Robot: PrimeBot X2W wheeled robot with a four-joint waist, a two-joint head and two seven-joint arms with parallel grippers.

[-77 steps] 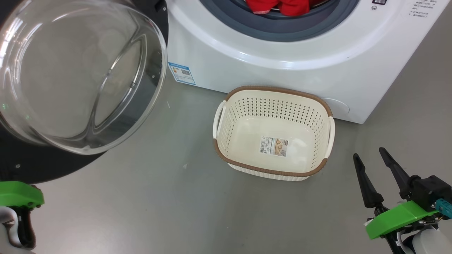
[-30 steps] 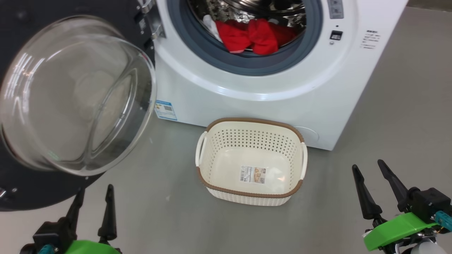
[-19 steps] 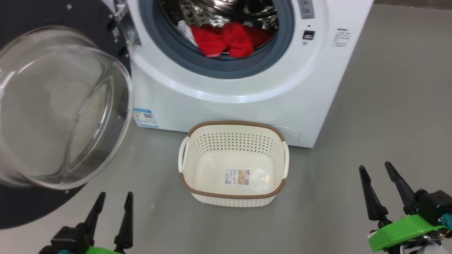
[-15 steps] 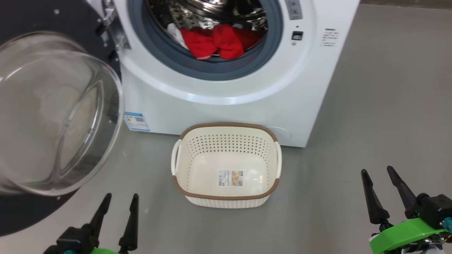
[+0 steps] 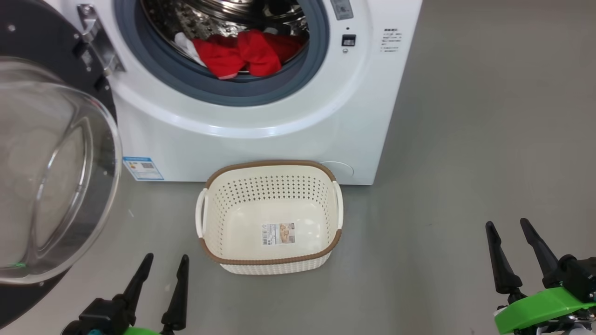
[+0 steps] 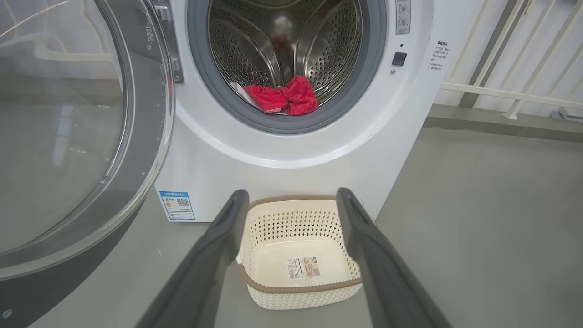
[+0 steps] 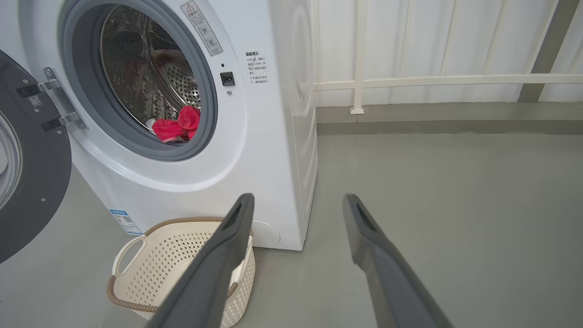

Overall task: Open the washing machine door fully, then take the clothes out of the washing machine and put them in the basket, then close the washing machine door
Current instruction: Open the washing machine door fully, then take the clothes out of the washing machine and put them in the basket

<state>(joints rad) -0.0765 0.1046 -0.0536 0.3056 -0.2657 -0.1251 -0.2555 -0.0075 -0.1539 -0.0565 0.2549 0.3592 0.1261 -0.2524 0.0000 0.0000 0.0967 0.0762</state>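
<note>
Left gripper (image 5: pixel 167 257) and right gripper (image 5: pixel 506 222) both hang empty with fingers spread, while the bright red fabric clothes (image 5: pixel 237 56), likely soft, light and floppy, lie bunched at the front of the big white washing machine (image 5: pixel 260 149)'s perforated steel drum (image 5: pixel 209 18), best pinched at a raised fold.

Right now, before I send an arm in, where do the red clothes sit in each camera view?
Head view: the clothes lie top centre-left, at the front of the washing machine opening.
Left wrist view: the clothes sit upper centre, low in the opening.
Right wrist view: the clothes sit left of centre, low in the opening.
Shared landmark: the basket, standing just below the opening in all three views.
</note>
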